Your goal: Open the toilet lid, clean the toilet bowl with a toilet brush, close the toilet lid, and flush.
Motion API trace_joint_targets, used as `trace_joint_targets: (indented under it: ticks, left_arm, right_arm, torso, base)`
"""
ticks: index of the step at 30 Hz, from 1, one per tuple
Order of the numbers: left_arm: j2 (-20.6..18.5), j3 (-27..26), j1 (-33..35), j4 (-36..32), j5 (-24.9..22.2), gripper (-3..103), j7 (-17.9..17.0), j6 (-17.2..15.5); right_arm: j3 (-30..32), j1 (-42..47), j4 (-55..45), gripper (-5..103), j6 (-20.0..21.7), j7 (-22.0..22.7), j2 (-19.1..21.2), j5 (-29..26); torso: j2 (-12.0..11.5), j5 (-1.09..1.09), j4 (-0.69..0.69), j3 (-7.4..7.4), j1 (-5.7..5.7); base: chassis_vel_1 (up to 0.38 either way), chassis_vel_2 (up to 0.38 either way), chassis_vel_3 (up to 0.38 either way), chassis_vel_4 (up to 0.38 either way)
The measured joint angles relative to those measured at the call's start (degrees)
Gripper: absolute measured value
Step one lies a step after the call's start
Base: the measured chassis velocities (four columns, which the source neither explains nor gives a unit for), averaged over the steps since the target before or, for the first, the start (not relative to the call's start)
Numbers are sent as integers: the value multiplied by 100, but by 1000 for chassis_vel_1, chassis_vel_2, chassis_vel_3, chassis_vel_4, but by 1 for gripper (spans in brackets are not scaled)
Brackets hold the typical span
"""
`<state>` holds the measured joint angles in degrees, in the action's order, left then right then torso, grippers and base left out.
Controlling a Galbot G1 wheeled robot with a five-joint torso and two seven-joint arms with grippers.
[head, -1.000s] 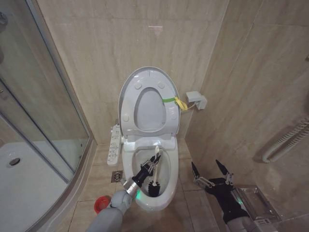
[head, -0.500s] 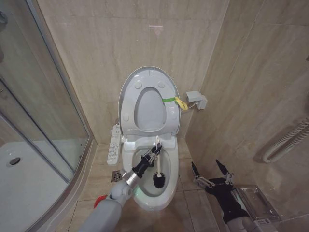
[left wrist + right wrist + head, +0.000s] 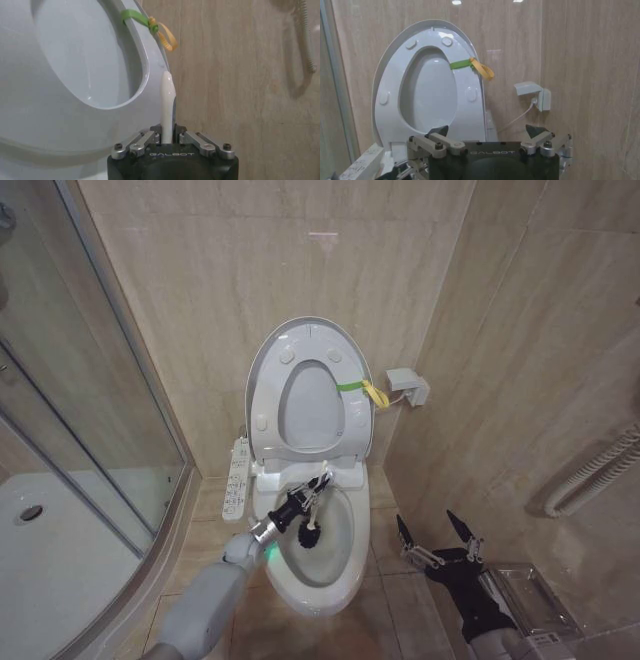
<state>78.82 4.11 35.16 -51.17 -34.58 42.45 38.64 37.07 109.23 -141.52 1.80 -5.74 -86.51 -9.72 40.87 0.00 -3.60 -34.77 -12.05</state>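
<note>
Inside toilet bowl (image 3: 335,555): with left gripper (image 3: 310,502) clamped tight on toilet brush (image 3: 309,525) handle, sweep bristles around wall; avoid raised toilet lid (image 3: 306,387). Right gripper (image 3: 436,532) parked, spread wide, empty.

I can't make out where the black toilet brush (image 3: 313,505) bristles touch; my left gripper (image 3: 312,493) covers its handle.

I see beige tiled walls (image 3: 200,300), glass shower door (image 3: 70,400) at left, white shower tray (image 3: 50,570) lower left, floor drain (image 3: 241,545), white wall socket box (image 3: 408,387) centre right, white hose (image 3: 590,470) at right edge
</note>
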Motion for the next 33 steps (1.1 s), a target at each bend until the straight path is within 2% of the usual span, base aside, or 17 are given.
trace_joint_targets:
  ticks: [8,14,21,25,30,32,33]
  left_arm:
    - [534,38,-499,901,-48,16,196,155]
    - [838,88,-420,900,-190,16,190,-34]
    - [861,184,-10,626,-209,16,154,-112]
    - [805,179,228,428,-202,16,151,-128]
    - [549,182,594,-66,-201,16,29,-270]
    - [446,175,713,-230,-204,16,-24,-308]
    - [399,181,762,-324,-207,16,-69,-336]
  right_arm:
    - [0,0,0,100,0,0,0,0]
    - [0,0,0,100,0,0,0,0]
    - [0,0,0,100,0,0,-1,0]
    - [0,0,0,100,0,0,0,0]
    - [0,0,0,100,0,1,0,0]
    - [0,0,0,100,0,1,0,0]
    - [0,0,0,100,0,0,0,0]
  torso:
    - [0,1,0,0,0]
    - [1,1,-1,0,1]
    - [1,0,2,1,1]
    - [5,3,-3,5,3]
    - [6,4,1,5,4]
    - [3,2,8,1,3]
    - [0,-7,4,-2,1]
  base:
    - [0,0,0,0]
    - [0,0,0,0]
    - [0,0,0,0]
    - [0,0,0,0]
    - [0,0,0,0]
    - [0,0,0,0]
    - [0,0,0,0]
